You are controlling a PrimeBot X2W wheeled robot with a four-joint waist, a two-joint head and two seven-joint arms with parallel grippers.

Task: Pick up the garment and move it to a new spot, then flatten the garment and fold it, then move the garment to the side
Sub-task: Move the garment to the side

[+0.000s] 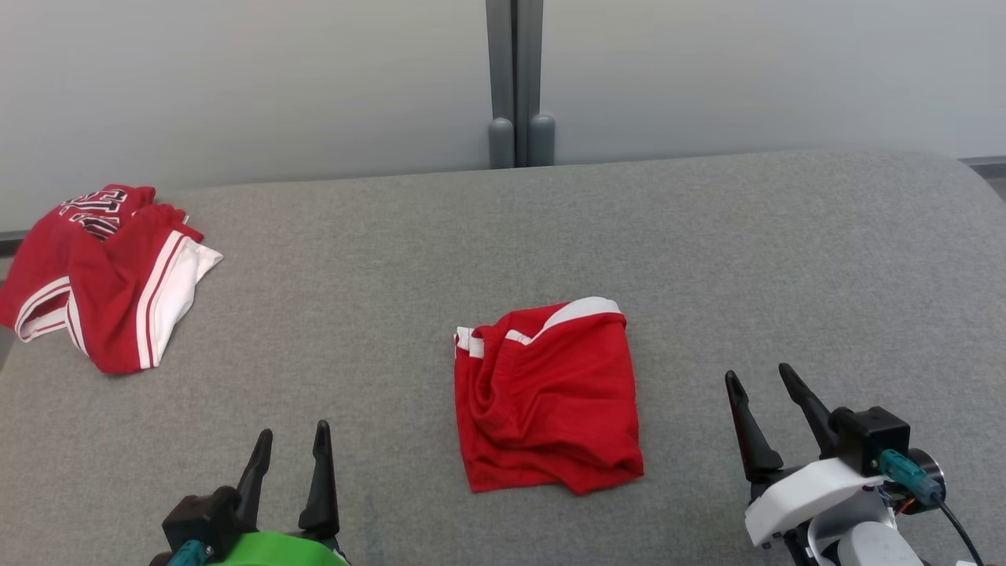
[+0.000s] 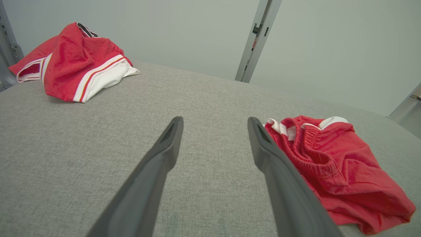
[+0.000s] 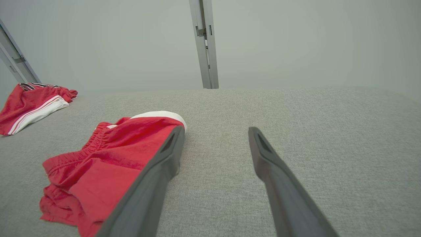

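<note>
Garment (image 1: 546, 397), folded red, lies at the centre of the worktop (image 1: 707, 259), long axis 12-to-6 o'clock, waistband toward 9. Left gripper (image 1: 293, 429) at 7 and right gripper (image 1: 758, 373) at 4 o'clock stand wide open, empty.

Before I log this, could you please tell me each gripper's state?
Left gripper: open, holding nothing.
Right gripper: open, holding nothing.

In the head view the pile (image 1: 102, 275) is cut by the left edge, and its lettering, partly folded under, cannot be read. The left gripper (image 1: 293, 430) is cut off at its base by the bottom edge. In the left wrist view the near edge of the shorts (image 2: 342, 171) is hidden behind a finger (image 2: 283, 184); in the right wrist view a corner is hidden likewise.
</note>
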